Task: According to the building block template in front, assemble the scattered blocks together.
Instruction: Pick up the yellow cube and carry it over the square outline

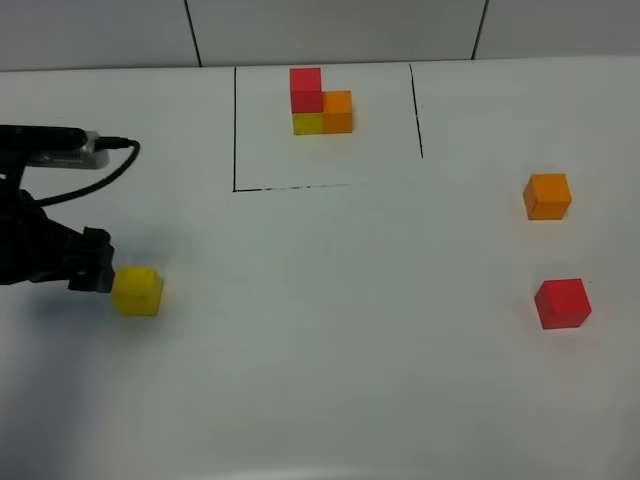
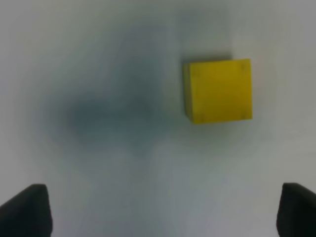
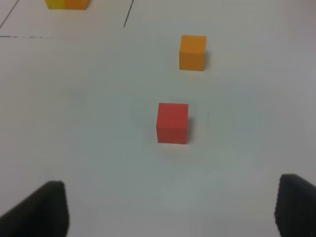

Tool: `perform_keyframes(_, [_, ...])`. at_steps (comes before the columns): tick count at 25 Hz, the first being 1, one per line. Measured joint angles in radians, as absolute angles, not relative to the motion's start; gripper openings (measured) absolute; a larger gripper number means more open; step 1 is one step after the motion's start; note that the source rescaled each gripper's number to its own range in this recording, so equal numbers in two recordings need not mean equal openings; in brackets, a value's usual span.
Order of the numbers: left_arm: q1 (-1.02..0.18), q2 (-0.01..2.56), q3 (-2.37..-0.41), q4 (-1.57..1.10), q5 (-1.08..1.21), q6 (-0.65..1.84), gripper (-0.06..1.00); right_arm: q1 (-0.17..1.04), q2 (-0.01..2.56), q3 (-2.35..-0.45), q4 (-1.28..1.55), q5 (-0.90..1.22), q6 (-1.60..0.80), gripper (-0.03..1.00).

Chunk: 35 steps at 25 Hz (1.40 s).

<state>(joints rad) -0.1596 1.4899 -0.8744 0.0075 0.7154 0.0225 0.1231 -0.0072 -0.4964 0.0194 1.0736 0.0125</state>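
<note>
The building block template (image 1: 320, 100), red cube on yellow with orange beside, stands inside a thin black outline at the back. A loose yellow block (image 1: 137, 291) lies at the left, just right of my left gripper (image 1: 100, 262). In the left wrist view that yellow block (image 2: 218, 90) sits ahead of the open left gripper (image 2: 160, 212), off to one side and not between the fingertips (image 2: 24, 210). A loose orange block (image 1: 547, 196) and red block (image 1: 562, 303) lie at the right. In the right wrist view the open right gripper (image 3: 168, 210) faces the red block (image 3: 173, 123), with the orange block (image 3: 192, 52) beyond.
The white table (image 1: 330, 350) carries the black drawn outline (image 1: 234, 130) around the template. A black cable (image 1: 105, 170) loops off the left arm. A tiled wall (image 1: 330, 30) runs behind the table's far edge.
</note>
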Motion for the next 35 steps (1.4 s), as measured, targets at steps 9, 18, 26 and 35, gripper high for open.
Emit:
perform_keyframes(9, [-0.224, 1.657, -0.875, 0.005, 0.573, 0.01, 0.91, 0.123, -0.007, -0.496, 0.019, 1.074, 0.012, 0.71])
perform_keyframes(18, [-0.24, 1.781, -0.944, 0.0, 0.547, -0.029, 0.91, 0.123, -0.007, -0.496, 0.019, 1.074, 0.012, 0.71])
perform_keyframes(26, [-0.24, 1.845, -0.944, 0.0, 0.529, -0.036, 0.68, 0.123, -0.007, -0.496, 0.019, 1.074, 0.012, 0.71])
perform_keyframes(35, [-0.24, 1.845, -0.944, 0.0, 0.525, -0.036, 0.0, 0.123, -0.007, -0.496, 0.019, 1.074, 0.012, 0.71])
